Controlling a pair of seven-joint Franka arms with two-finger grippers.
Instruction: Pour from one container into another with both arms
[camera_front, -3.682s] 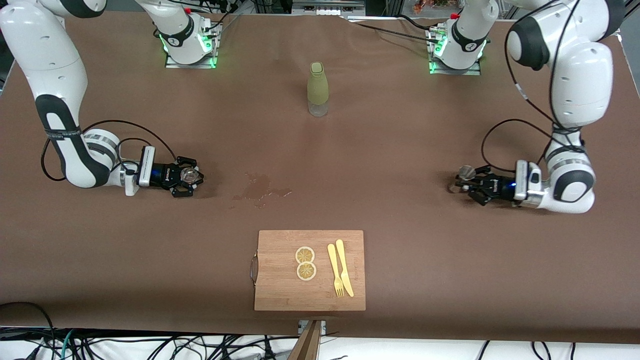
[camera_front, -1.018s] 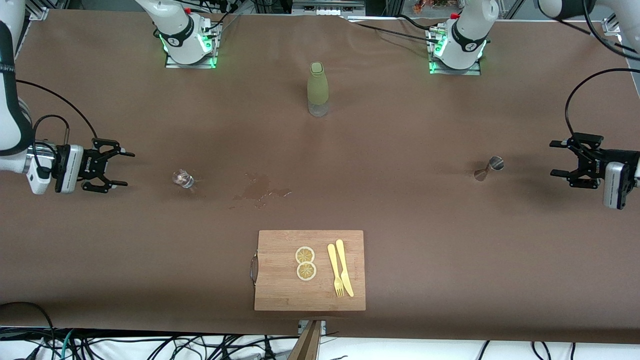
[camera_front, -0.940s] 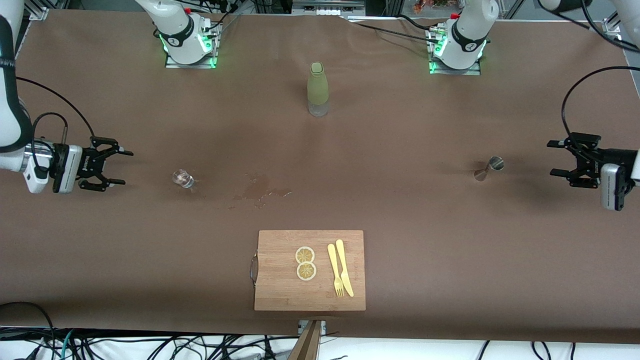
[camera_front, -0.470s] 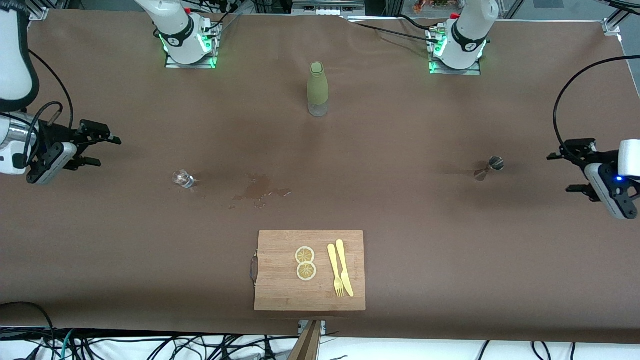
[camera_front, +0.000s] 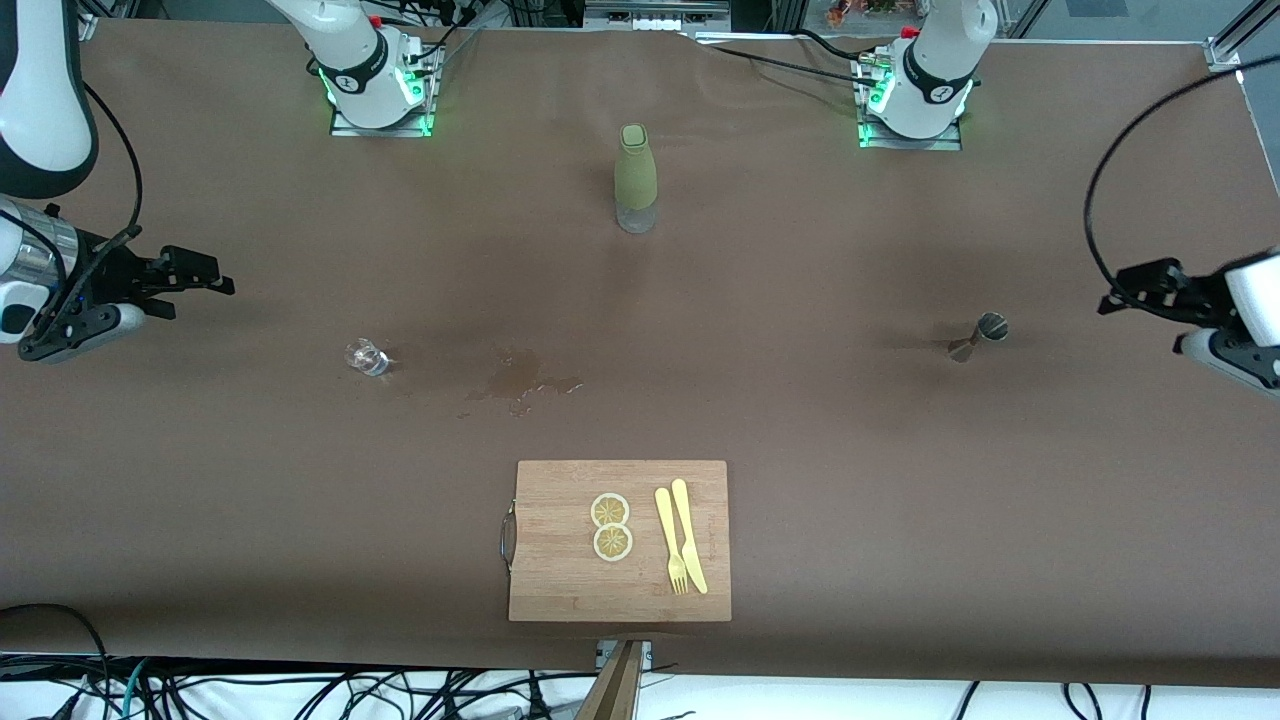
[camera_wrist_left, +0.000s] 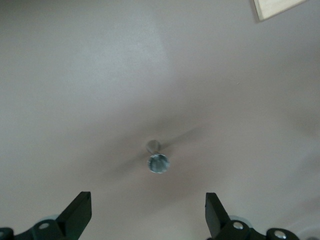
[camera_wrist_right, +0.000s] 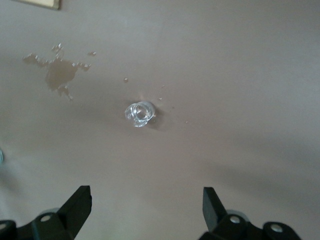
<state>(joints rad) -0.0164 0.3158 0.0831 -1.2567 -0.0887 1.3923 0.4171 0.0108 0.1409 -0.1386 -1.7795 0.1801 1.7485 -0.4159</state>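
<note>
Small glass (camera_front: 366, 357) standing near a spill (camera_front: 520, 380), metal jigger (camera_front: 977, 335) toward the left arm's end, right gripper (camera_front: 190, 285) and left gripper (camera_front: 1135, 290) — both wide open, empty — raised over the table's ends

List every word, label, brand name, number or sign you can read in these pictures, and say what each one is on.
None can be read.
The bottle, the small glass, the metal jigger and the cutting board show no print.
The arm base collars bear a small dark mark, too small to read.
The left gripper and the right gripper, both open and up over the table's ends, show no legible lettering.
</note>
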